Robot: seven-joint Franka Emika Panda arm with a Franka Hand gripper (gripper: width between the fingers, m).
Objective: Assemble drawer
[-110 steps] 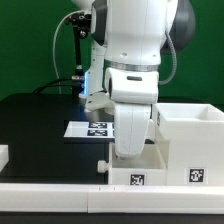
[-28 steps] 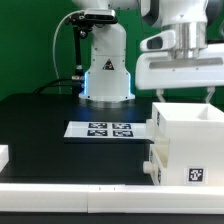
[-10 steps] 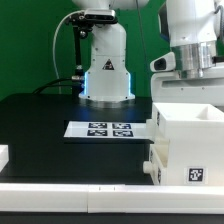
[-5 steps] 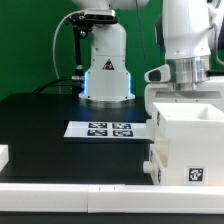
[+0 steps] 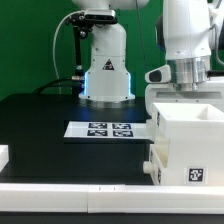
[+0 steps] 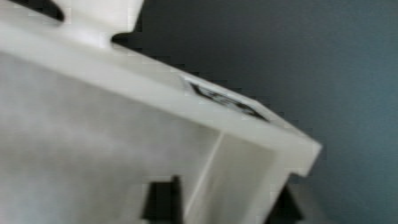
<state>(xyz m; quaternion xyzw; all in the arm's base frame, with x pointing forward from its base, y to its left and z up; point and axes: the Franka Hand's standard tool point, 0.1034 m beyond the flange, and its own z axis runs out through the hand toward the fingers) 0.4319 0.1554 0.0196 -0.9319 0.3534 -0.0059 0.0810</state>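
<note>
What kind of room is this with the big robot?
Probably a robot test lab: a white robot arm stands on a black table before a green backdrop, with the marker board beside the drawer.

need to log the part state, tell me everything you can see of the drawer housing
The drawer housing is a white, plastic-looking box standing upright on the black table at the exterior view's right, open at the top. A square black-and-white tag sits on its front face, a small round knob at its side. The arm is lowered behind it; contact cannot be told. The wrist view shows its edge close up.

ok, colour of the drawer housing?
White, with a black-and-white square tag on its front; the drawer housing shows best in the exterior view.
</note>
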